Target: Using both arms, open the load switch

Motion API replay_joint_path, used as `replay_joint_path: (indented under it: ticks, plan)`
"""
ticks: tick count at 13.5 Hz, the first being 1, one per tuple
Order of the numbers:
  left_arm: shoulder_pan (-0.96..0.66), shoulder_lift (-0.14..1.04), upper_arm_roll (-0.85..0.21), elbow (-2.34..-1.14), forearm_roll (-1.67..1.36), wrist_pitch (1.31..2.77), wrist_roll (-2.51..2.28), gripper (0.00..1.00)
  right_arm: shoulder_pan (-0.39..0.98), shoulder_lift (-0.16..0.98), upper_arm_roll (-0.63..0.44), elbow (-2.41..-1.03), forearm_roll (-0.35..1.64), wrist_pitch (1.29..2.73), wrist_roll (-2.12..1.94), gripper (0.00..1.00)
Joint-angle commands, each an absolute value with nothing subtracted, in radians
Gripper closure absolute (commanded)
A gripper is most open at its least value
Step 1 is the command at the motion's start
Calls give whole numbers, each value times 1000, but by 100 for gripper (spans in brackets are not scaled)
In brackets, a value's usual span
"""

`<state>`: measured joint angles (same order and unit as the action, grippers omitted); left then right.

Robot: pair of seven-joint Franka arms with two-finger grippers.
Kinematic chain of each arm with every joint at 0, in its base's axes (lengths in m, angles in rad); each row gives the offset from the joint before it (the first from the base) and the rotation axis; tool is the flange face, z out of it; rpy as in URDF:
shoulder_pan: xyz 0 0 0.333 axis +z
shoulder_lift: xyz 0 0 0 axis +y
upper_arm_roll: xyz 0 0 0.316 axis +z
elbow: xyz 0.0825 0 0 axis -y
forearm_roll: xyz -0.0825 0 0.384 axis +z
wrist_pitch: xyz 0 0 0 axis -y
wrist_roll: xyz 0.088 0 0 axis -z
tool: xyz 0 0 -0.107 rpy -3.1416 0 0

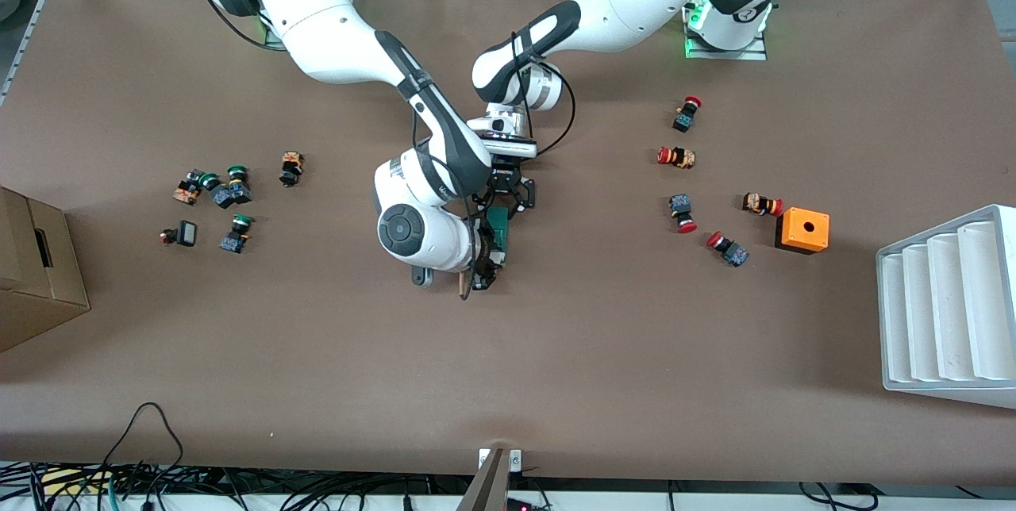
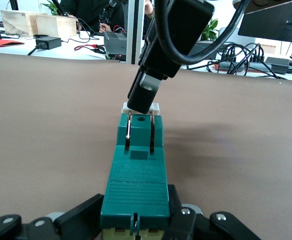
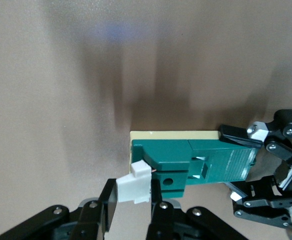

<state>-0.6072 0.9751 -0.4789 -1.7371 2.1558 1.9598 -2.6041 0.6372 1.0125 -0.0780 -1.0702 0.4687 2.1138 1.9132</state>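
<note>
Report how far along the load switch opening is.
Done: the left gripper is shut on the load switch, steadying its green body. In hand: the right gripper is shut on its white piece. Left: pulling it open; the piece looks still seated.

One load switch (image 1: 498,227), five red push buttons (image 1: 676,157), one orange cube (image 1: 802,230).

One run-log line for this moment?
load switch: over mid-table | left end effector: shut on its green body | right end effector: shut on its white piece
</note>
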Motion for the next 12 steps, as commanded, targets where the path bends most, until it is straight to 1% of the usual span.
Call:
replay_joint_path:
  ticks: [1,12]
  plan:
    - [-614,968,-476,-1724,2151,1963,-2619,51,655,1011,-86,-1051,482,2095,1937,68]
    - [-617,963,-476,-1724,2149,1963,-2619,51,658,930,-77,-1166,462,2106,1930,68]
